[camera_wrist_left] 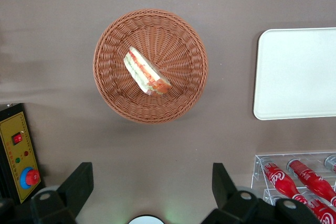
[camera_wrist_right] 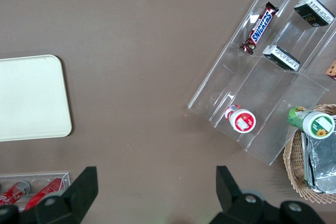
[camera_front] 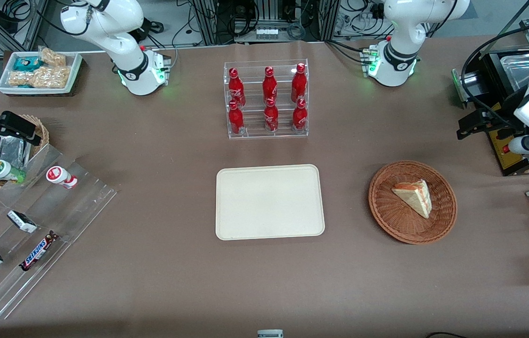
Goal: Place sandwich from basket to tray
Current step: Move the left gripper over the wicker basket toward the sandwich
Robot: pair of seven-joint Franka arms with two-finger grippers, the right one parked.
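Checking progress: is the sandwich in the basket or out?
In: the sandwich lies in the basket; the tray is bare. The gripper, fingers open, hovers above.

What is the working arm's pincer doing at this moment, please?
Left pincer: open, holding nothing, raised above the table toward the working arm's end, farther from the front camera than the basket with the sandwich.

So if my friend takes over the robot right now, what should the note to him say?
Gripper: open, holding nothing, up above the table and farther from the front camera than the basket.
Sandwich: lying in the basket, untouched.
Tray: beside the basket, toward the parked arm's end, nothing on it.
Done: nothing yet.
Left: go down to the sandwich, grab it, lift it, carry it over and set it on the tray.
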